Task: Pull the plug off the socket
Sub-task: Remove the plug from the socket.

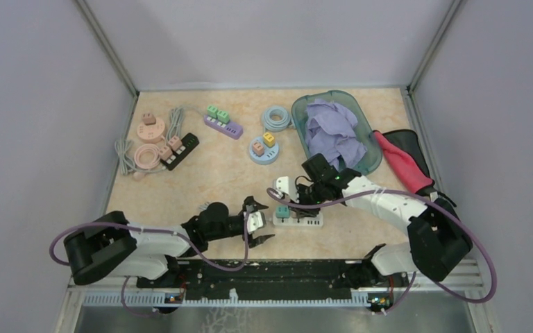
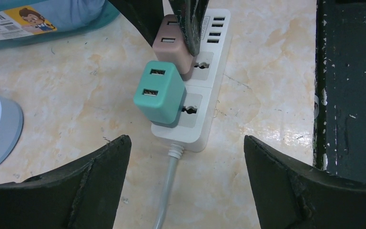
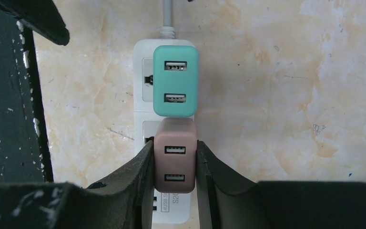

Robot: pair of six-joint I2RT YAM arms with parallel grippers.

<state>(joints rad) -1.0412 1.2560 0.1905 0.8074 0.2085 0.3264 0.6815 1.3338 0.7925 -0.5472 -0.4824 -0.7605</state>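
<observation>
The right gripper is clamped on the dusty-pink plug, which sits in the white power strip marked "4USB", just beside a teal plug, while the left gripper hangs with jaws wide apart at the strip's cord end, near a teal basin whose label reads "BASIN".

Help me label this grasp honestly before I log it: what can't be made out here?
- Pink plug pins: hidden under its own body in both wrist views.
- Strip USB end: in the right wrist view, covered by the right jaws.
- Cable: in the left wrist view, it runs off the lower edge.
- Basin label: in the left wrist view, cut off by the left edge.
- Top view: the pink plug is hidden by the right arm.
</observation>
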